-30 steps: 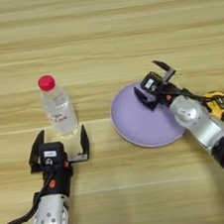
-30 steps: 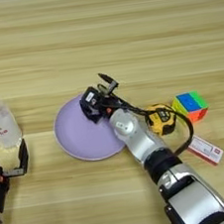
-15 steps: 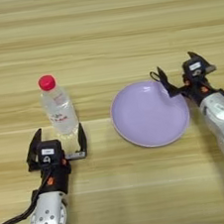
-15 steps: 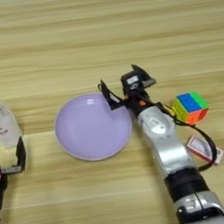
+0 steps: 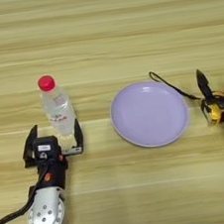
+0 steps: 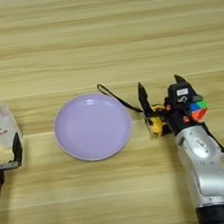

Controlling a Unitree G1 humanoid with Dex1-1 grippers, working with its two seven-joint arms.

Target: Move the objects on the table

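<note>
While your right claw point(image 6: 163, 108) stands over the yellow-and-black tape measure point(image 6: 157, 122) towards the right edge of the light wooden desk point(image 5: 98, 31), its two black fingers point(image 6: 143, 100) are spread wide, both reaching beyond the measure's body, and you can see the measure resting under the left finger's base on the planks; whether the fingers touch it cannot be told. The measure's thin black strap point(image 6: 117, 99) trails away to the left and lies just beyond the far right rim of the round lavender plate point(image 6: 92, 126), which sits flat near the middle of the desk, just beside the measure. Behind the right claw's silver wrist a multicoloured puzzle cube point(image 6: 199, 110) shows, partly hidden by the arm, nearer the right edge than the measure.

Your left claw point(image 5: 53, 141) sits near the left edge of the desk, towards the near side, and its fingers are also spread, pointing towards the far edge. A clear plastic water bottle with a red cap point(image 5: 57, 108) stands upright just beyond it, its base between the open fingertips, with the right finger close against its side; you hold nothing firmly there. The bottle is well apart from the plate.
</note>
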